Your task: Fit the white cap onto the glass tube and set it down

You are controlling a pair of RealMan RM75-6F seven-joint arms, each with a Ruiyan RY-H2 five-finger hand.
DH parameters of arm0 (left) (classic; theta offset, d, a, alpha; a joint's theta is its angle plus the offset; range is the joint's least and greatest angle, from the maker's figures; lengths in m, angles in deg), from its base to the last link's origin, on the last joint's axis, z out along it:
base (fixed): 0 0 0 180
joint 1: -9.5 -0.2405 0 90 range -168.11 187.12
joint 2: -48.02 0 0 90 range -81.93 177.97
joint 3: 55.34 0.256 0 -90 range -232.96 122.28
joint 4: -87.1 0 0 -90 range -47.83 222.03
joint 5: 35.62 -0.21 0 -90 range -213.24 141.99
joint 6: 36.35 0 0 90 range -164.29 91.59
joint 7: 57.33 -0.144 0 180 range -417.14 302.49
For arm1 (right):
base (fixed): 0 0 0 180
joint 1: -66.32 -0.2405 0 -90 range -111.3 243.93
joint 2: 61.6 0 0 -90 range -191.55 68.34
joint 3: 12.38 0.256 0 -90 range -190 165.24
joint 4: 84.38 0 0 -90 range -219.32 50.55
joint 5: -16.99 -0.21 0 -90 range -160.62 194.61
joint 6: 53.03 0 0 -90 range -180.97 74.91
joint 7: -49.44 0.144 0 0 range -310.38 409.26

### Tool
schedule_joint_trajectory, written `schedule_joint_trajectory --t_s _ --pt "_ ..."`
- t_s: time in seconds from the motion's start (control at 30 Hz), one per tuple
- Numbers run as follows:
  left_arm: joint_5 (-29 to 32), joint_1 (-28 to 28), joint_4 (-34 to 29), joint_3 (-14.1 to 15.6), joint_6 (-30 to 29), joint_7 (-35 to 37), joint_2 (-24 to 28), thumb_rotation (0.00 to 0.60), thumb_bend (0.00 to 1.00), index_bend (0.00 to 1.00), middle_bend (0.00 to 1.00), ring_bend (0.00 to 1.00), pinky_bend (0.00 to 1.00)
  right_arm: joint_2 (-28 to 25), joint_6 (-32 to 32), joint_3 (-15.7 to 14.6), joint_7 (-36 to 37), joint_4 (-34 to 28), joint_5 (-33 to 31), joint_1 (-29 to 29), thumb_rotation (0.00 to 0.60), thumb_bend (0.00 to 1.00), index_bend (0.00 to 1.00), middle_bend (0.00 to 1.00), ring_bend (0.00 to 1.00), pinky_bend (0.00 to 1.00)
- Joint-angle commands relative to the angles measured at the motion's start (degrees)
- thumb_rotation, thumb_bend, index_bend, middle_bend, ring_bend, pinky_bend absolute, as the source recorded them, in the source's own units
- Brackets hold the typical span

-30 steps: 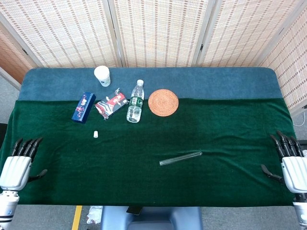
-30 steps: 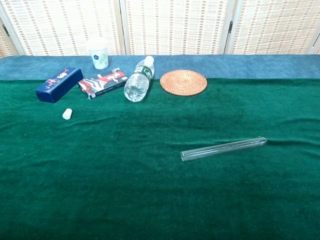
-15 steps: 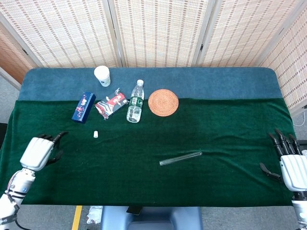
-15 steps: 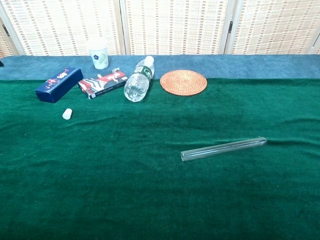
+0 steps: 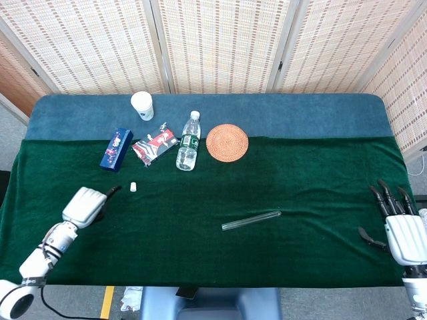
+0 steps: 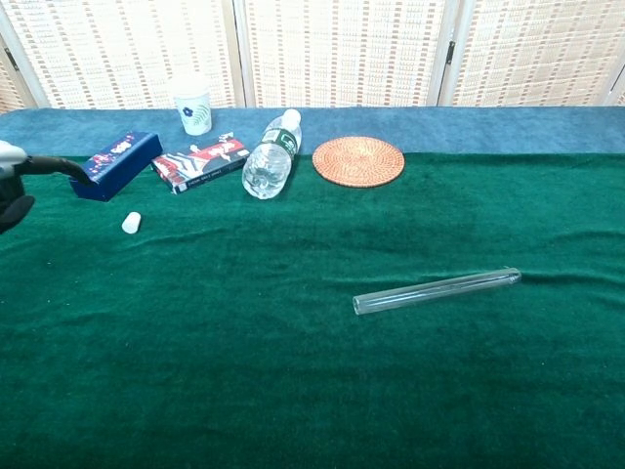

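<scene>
The small white cap (image 5: pixel 133 187) (image 6: pixel 131 223) lies on the green cloth at the left. The glass tube (image 5: pixel 251 220) (image 6: pixel 437 290) lies flat near the middle, right of centre. My left hand (image 5: pixel 87 205) (image 6: pixel 24 181) hovers just left of the cap, empty, a dark finger stretched toward it. Far from the tube, my right hand (image 5: pixel 399 230) hovers above the table's right edge with its fingers spread, holding nothing; only the head view shows it.
Along the back left stand a white paper cup (image 5: pixel 142 105), a blue box (image 5: pixel 116 149), a red packet (image 5: pixel 155 143) and a lying water bottle (image 5: pixel 189 141). A round woven coaster (image 5: pixel 227 142) sits beside the bottle.
My left hand has swung in from the table's left edge toward the cap. The right hand has shifted slightly. Cap and tube have not moved.
</scene>
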Motion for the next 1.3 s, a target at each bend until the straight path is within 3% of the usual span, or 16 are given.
schedule_joint_trajectory --t_s 0.03,0.53,0.83,1.3 --pt "2.32 1.89 0.81 -0.26 2.61 -1.47 -1.70 0.600 0.82 0.17 0.96 0.84 0.74 -0.02 0.14 -0.02 -0.09 -0.06 -0.27 0.05 0.512 0.33 0.00 0.04 0.19 0.00" --pt "16.30 8.70 4.83 -2.90 11.18 -7.55 -6.51 0.600 0.83 0.13 0.96 0.84 0.74 0.29 0.17 -0.07 0.27 0.37 -0.94 0.37 0.513 0.33 0.00 0.04 0.21 0.00" --pt "22.65 12.24 6.55 -2.22 14.37 -10.98 -8.90 0.600 0.83 0.17 0.96 0.84 0.74 0.49 0.29 -0.01 0.95 1.08 -1.65 0.63 0.511 0.34 0.00 0.04 0.21 0.00" --pt "29.64 14.62 7.78 -0.26 14.20 -14.43 -9.92 0.600 0.83 0.19 0.96 0.84 0.74 0.99 0.80 0.00 1.55 1.94 -2.29 0.75 0.511 0.34 0.00 0.04 0.21 0.00"
